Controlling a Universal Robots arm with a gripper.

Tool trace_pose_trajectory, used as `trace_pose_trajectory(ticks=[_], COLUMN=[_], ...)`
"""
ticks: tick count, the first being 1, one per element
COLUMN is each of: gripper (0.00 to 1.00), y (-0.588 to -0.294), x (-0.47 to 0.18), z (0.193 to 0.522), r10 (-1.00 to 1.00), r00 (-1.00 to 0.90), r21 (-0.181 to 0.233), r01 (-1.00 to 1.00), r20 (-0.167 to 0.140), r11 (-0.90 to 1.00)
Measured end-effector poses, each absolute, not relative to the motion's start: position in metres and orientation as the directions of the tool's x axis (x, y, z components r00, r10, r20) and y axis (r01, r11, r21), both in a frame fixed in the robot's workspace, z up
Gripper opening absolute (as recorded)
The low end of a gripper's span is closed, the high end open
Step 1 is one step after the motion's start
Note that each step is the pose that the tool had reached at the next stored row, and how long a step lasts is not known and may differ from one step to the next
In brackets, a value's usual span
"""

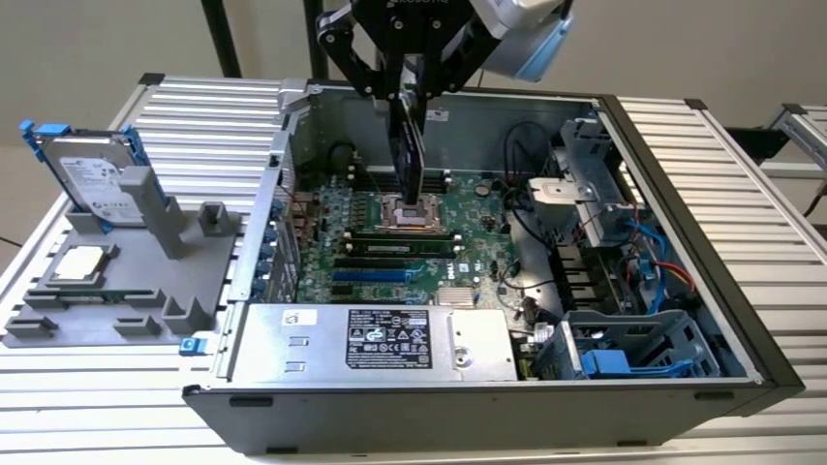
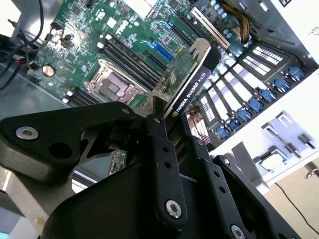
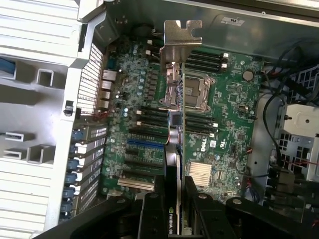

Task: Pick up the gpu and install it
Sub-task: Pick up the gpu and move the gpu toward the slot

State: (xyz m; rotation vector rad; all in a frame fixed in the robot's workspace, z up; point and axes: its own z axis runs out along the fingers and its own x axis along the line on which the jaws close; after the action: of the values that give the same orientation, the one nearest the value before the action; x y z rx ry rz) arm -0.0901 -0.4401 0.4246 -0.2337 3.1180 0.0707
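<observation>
The hand [image 1: 411, 89] pinches the gpu [image 1: 410, 160], which hangs roughly level over the motherboard [image 1: 485, 242] inside the open computer case [image 1: 452, 417].

The gripper [image 2: 168, 118] is showing matt black fingers [image 2: 162, 164]; between them the gpu [image 2: 192, 82] is gleaming with a glossy black shroud, green board and bare silver metal bracket [image 3: 182, 35].

Gripper [image 1: 411, 89] vertical, downward, tight on the gpu [image 1: 410, 160]
</observation>
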Motion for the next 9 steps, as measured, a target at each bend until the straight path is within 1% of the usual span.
trace_pose_trajectory(ticks=[9], gripper=[0.00], y=[-0.4402], x=[-0.0901], z=[0.4246], r10=[-0.182], r00=[-0.983], r21=[0.044], r01=[-0.182], r20=[-0.017], r11=[0.982])
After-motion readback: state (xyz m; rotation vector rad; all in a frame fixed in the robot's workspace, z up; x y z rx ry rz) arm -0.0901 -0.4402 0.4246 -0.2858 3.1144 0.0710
